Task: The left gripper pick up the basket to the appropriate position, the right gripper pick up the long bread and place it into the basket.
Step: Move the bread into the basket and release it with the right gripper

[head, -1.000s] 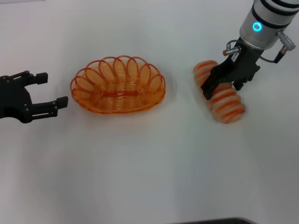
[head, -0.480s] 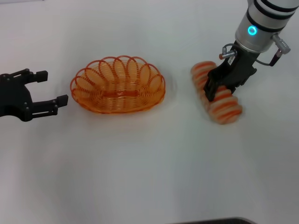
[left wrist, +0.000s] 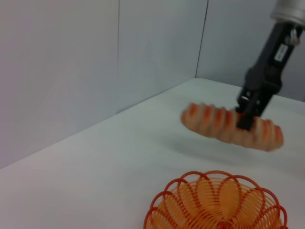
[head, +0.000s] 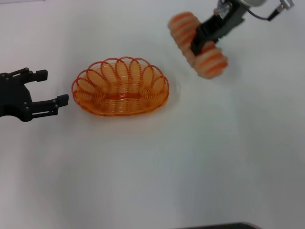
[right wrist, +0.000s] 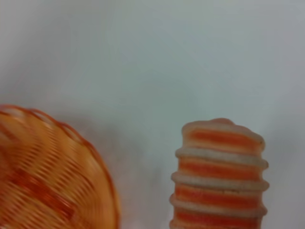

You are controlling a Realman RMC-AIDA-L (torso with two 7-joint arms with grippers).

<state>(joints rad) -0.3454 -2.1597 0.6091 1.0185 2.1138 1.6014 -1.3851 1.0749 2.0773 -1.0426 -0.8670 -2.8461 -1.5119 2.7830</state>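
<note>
Two grippers: right gripper (head: 204, 40) clamped on raised long bread (head: 198, 45), left gripper (head: 50, 88) spread beside basket (head: 120, 87)

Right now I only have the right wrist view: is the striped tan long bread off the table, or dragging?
Observer: Off the table. In the left wrist view the striped tan long bread hangs in the air, clamped near its middle by the black right tool.
Operator: Basket loaded?
Observer: No, the oval orange wire basket is empty, resting on the white table.
Operator: Left side?
Observer: The black left tool is open, beside the basket's left end, not touching it.
</note>
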